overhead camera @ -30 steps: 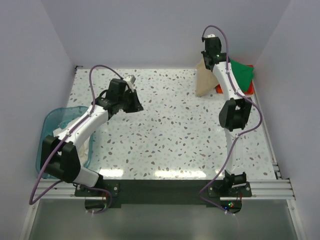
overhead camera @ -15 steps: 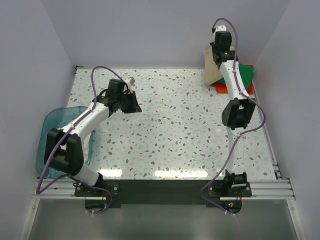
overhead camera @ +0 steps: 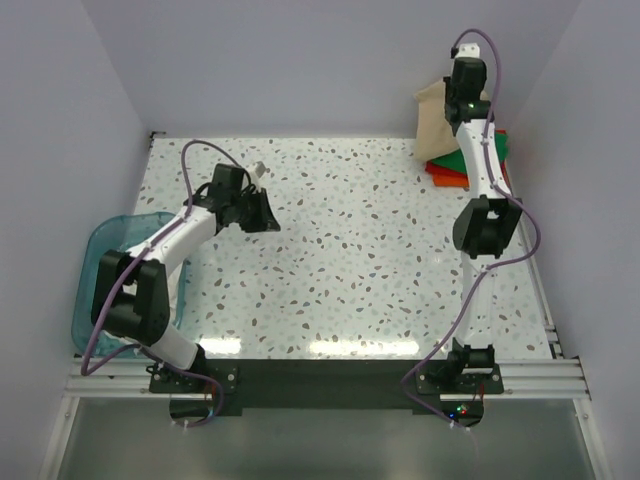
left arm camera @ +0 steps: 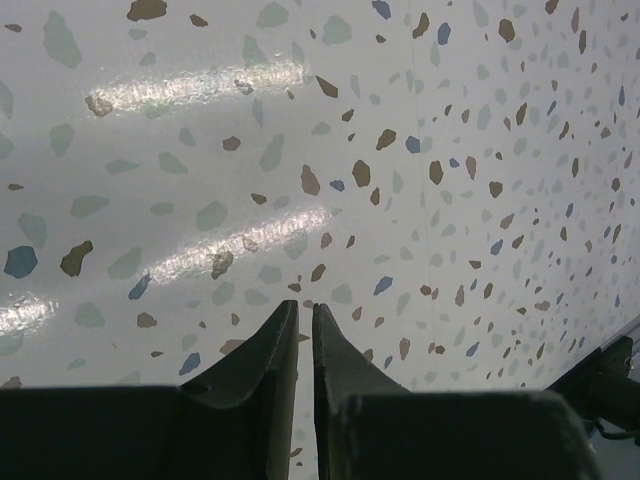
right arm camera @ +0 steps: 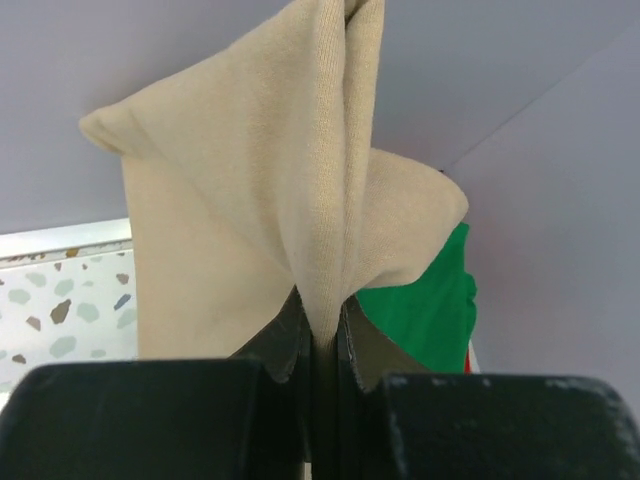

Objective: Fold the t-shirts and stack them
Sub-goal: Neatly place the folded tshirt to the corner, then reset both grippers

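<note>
My right gripper (overhead camera: 452, 112) is shut on the folded tan t-shirt (overhead camera: 436, 122) and holds it up in the air at the far right, above the stack. In the right wrist view the tan shirt (right arm camera: 260, 200) hangs from between my fingers (right arm camera: 322, 322). The green t-shirt (overhead camera: 470, 158) lies on the orange-red t-shirt (overhead camera: 446, 172) at the far right of the table; the green one also shows in the right wrist view (right arm camera: 425, 310). My left gripper (overhead camera: 268, 214) is shut and empty over the bare table left of centre, its tips (left arm camera: 304, 312) nearly touching.
The teal plastic basket (overhead camera: 100, 250) sits at the left edge with white cloth (overhead camera: 180, 290) in it, partly hidden by my left arm. Walls close in on the back, left and right. The speckled table (overhead camera: 350, 260) spreads between the arms.
My right gripper has lifted the tan shirt higher and carried it right and back, over the green and orange-red stack. My left gripper has sunk slightly lower.
</note>
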`<state>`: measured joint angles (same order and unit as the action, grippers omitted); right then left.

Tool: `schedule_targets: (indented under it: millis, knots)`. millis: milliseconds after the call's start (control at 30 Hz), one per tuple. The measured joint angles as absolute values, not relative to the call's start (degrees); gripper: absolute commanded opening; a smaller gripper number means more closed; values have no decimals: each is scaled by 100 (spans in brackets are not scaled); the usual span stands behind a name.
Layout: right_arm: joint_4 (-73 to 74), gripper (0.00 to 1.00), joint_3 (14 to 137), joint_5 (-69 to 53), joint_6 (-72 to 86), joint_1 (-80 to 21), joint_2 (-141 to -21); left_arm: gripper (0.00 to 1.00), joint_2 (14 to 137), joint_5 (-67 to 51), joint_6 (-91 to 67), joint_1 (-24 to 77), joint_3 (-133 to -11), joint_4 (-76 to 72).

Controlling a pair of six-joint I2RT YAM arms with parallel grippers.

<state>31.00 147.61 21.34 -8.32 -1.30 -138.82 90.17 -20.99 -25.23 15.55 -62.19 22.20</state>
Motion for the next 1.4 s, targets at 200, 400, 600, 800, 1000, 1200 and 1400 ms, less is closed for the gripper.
schedule_targets:
  millis: [200, 400, 600, 800, 1000, 1200, 1400]
  knots:
    - [2906, 0, 14724, 2156, -633, 231, -13911, 16, 9017, -2147, -2523, 1511, -6156, 2185]
    - [2738, 51, 14383, 2132, -272, 548, -14027, 16, 9021, -2152, -2523, 1511, -6147, 2180]
    - [2731, 99, 14167, 2086, 235, 703, -14202, 17, 9028, -2152, -2528, 1511, -6147, 2174]
    - [2729, 99, 13260, 1673, 956, 637, -13751, 19, 9021, -2152, -2530, 1511, -6147, 2145]
    - [2611, 98, 11555, 1350, 1538, 266, -12307, 22, 8796, -2095, -2532, 1511, -6147, 2158]
    - [2226, 99, 9419, 1111, 1973, -539, -10160, 24, 8176, -1918, -2574, 1511, -6064, 2143]
    - [1940, 99, 7314, 738, 2231, -1365, -8278, 25, 7428, -1719, -2596, 1511, -5645, 2104]
